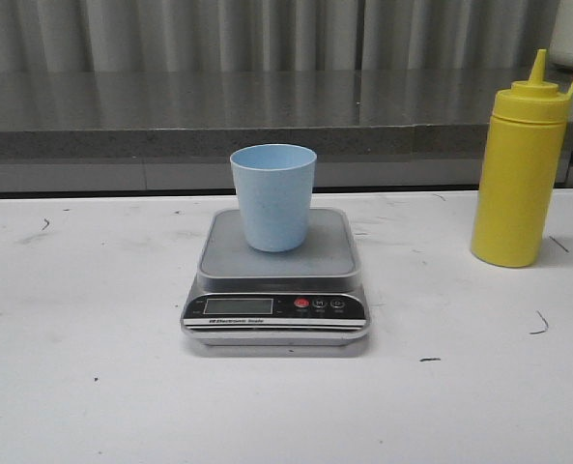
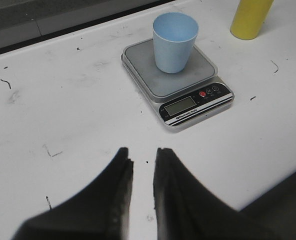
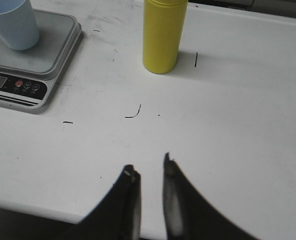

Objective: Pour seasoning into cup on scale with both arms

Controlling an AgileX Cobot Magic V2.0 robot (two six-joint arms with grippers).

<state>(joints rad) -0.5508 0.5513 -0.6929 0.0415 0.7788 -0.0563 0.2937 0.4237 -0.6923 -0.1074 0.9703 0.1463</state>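
Note:
The pale blue cup (image 1: 272, 196) stands upright on the silver scale (image 1: 276, 280) in the middle of the white table. The yellow seasoning bottle (image 1: 520, 174) stands upright at the far right, apart from the scale, its nozzle cap off. In the left wrist view the cup (image 2: 174, 42), scale (image 2: 187, 95) and bottle base (image 2: 249, 18) lie well ahead of my left gripper (image 2: 143, 156), which is open and empty. My right gripper (image 3: 150, 167) is open and empty too, well short of the bottle (image 3: 162, 35); the cup (image 3: 13, 22) and scale (image 3: 33, 65) show off to one side. Neither gripper appears in the front view.
A grey stone ledge (image 1: 218, 116) runs behind the table with a corrugated wall above it. The white tabletop (image 1: 93, 319) carries small dark scuff marks. The table's near edge (image 3: 28, 212) shows by the right gripper.

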